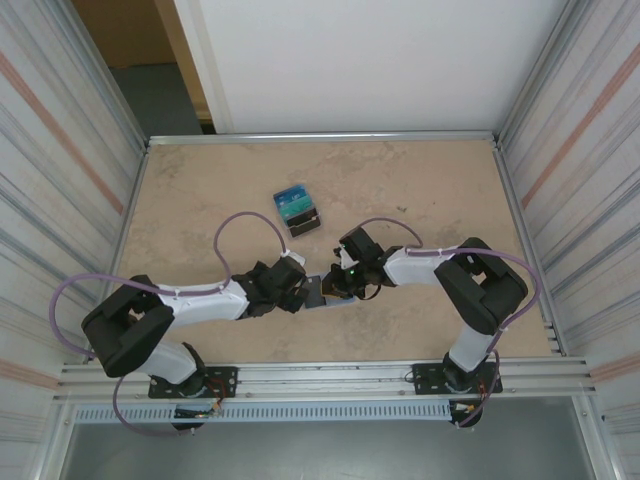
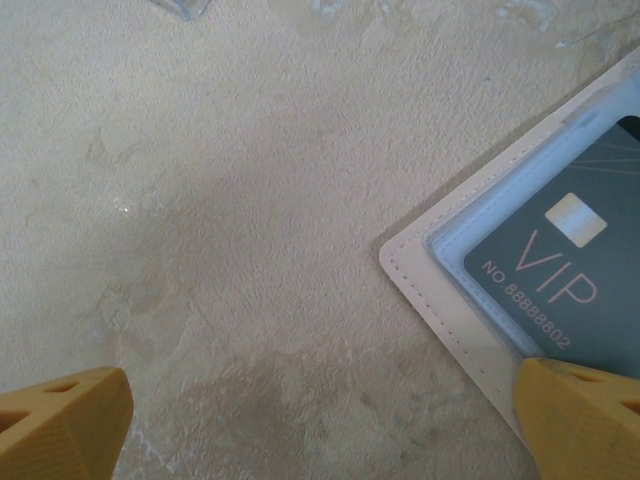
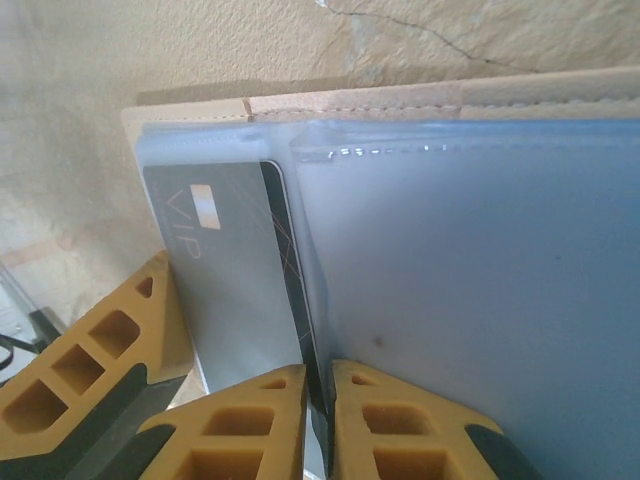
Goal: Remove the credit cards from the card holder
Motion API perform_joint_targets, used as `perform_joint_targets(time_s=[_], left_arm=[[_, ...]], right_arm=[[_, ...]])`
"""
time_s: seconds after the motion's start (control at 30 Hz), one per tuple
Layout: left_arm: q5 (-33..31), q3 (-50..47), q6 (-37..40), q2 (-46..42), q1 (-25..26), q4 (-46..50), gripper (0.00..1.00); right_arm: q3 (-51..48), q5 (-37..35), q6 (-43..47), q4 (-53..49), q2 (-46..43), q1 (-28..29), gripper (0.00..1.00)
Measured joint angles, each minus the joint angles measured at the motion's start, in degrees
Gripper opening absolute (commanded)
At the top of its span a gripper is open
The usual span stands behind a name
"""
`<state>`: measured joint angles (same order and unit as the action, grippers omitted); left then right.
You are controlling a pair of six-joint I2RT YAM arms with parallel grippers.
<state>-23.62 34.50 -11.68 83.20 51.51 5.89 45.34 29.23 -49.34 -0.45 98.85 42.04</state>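
Beige stitched card holder (image 3: 350, 105) with a glossy pale blue plastic lining lies open low in the middle of the mottled stone-look table (image 1: 420, 190), between the two bent, low-reaching arms. The right gripper (image 3: 318, 388) pinches the grey VIP credit card (image 3: 220, 270) by its dark edge (partly sleeved). The left gripper (image 2: 320, 430) gapes wide, one ribbed yellow fingertip (image 2: 585, 420) on the holder's rim.
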Motion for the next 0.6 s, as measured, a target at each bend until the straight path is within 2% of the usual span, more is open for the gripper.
perform_joint_targets(time_s=[0.3,0.6], left_arm=[[0.0,0.3,-0.1,0.2,0.0,0.3,0.99],[-0.1,0.3,-0.1,0.2,0.0,0.4,0.99]], right_arm=[[-2.4,3.9,-1.6,5.2,-0.1,-1.3,0.18],[-2.6,4.4,-1.7,6.5,-0.3,-1.7,0.13]])
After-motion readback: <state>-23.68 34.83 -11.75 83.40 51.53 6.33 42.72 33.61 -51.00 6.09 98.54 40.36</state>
